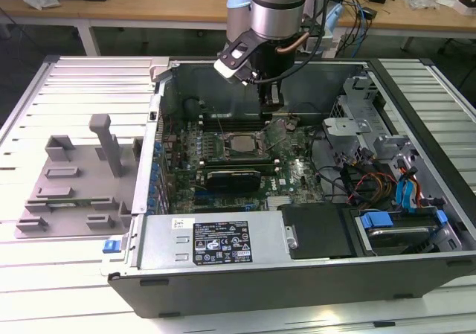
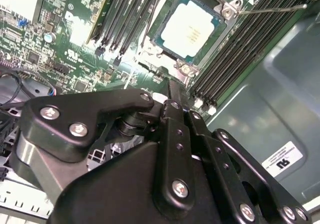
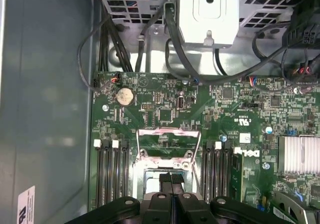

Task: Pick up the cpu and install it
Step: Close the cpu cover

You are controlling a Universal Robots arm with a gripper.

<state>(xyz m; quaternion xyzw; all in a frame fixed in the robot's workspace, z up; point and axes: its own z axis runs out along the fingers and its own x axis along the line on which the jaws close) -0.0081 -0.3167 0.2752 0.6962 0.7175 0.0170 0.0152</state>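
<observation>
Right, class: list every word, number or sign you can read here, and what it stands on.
Black label on the power supply: print too small to read.
White sticker on the case wall: too small to read.
Marks on the cpu: too faint to read.
Nothing can be quoted.

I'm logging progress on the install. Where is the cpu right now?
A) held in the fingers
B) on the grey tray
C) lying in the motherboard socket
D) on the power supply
C: in the second wrist view the cpu lies inside the socket frame on the motherboard, its silvery top uncovered.
</observation>
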